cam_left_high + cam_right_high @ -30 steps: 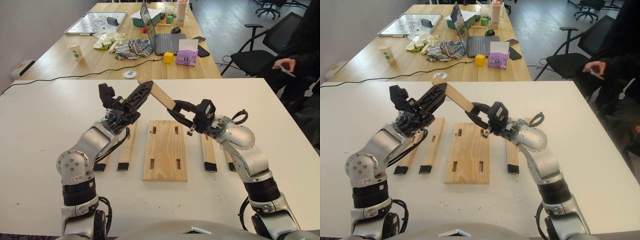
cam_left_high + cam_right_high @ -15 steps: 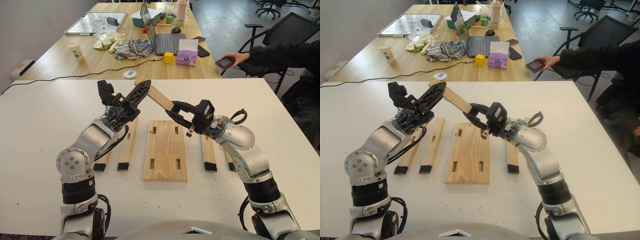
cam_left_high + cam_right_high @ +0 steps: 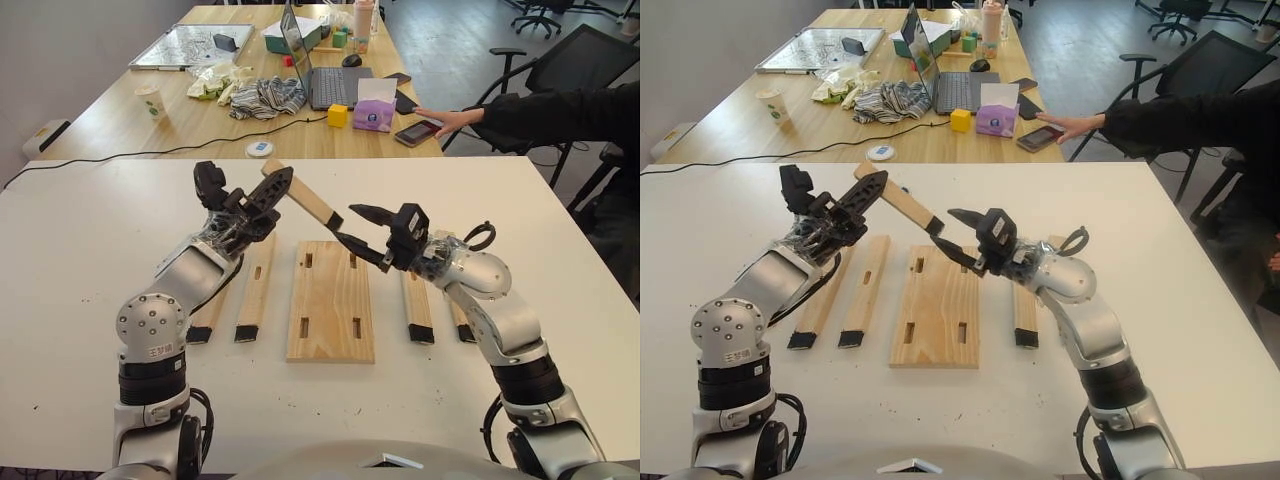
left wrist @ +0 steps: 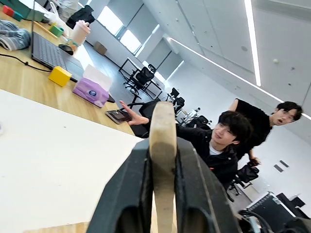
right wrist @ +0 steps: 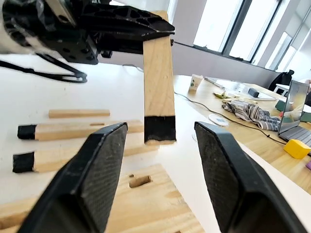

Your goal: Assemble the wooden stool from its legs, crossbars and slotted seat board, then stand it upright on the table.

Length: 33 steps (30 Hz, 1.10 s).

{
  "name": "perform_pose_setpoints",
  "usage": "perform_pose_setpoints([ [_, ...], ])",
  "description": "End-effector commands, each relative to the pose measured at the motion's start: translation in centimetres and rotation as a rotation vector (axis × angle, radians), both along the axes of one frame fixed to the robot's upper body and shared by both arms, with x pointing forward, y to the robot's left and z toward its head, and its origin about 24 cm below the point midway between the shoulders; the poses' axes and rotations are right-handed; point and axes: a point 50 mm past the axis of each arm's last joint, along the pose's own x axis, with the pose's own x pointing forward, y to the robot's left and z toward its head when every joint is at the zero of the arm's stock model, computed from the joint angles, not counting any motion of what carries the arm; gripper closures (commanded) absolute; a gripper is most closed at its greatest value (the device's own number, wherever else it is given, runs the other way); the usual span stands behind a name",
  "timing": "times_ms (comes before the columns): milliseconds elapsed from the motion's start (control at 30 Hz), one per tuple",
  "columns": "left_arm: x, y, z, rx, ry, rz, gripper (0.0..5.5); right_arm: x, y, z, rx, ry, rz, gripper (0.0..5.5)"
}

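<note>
The left gripper [image 3: 270, 190] is clamped on one crossbar [image 3: 312, 203], held slanted in the air above the far end of the seat board [image 3: 330, 305], which lies flat on the table [image 3: 80, 250]. The right gripper [image 3: 347, 226] has its fingers spread, near the crossbar's black end. This seems to be the crossbar-fitting step; next, the crossbar must be lined up with a leg's slot.

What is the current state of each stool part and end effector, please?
Raised crossbar: held aloft, tilted, black tip lowest.
Left end effector: shut on the raised crossbar.
Right end effector: open, fingers either side of the black tip, not touching.
Seat board: lying flat, slots empty.
Other wooden pieces: lying flat beside the board, unassembled.
</note>
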Motion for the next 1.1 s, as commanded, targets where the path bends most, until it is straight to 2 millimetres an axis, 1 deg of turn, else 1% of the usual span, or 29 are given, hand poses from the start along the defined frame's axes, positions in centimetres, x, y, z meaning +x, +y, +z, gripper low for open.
perform_pose_setpoints([
  [33,-0.5,3.7,-1.7,0.233,0.008,0.142,5.12,1.4,-4.6,-0.4,-0.046,-0.006,-0.149,2.95],
  [100,-1.7,5.7,-2.2,0.314,0.000,0.201,5.12,2.3,-6.7,-0.9,-0.083,-0.007,-0.257,2.95],
  [133,-2.3,6.6,-2.5,0.319,0.006,0.237,5.12,2.7,-7.3,-0.9,-0.091,-0.014,-0.296,2.95],
  [200,-2.9,7.4,-2.9,0.265,0.011,0.283,5.12,2.9,-7.6,-0.8,-0.081,-0.026,-0.333,2.95],
  [233,-3.1,7.5,-3.1,0.233,0.018,0.295,5.12,2.9,-7.6,-0.7,-0.074,-0.029,-0.338,2.95],
  [333,-3.0,7.8,-5.5,0.161,0.085,0.329,5.12,2.7,-7.3,-1.3,-0.083,-0.019,-0.329,2.95],
  [367,-3.1,7.8,-6.2,0.166,0.104,0.336,5.12,2.7,-7.2,-1.4,-0.087,-0.017,-0.324,2.95],
  [433,-3.2,7.8,-7.1,0.189,0.122,0.342,5.12,2.7,-7.2,-1.4,-0.092,-0.017,-0.323,2.95],
  [633,-3.6,8.2,-8.9,0.194,0.176,0.370,5.12,2.8,-7.4,-1.4,-0.101,-0.017,-0.322,2.95],
  [867,-4.2,8.4,-11.1,0.259,0.243,0.410,5.12,2.8,-7.0,-1.4,-0.109,-0.019,-0.301,2.95],
  [967,-4.3,8.7,-11.7,0.332,0.258,0.462,5.12,2.8,-6.7,-1.5,-0.115,-0.018,-0.284,2.95],
  [1100,-4.5,7.9,-11.9,0.421,0.233,0.492,5.12,2.8,-6.4,-1.5,-0.119,-0.019,-0.266,2.95],
])
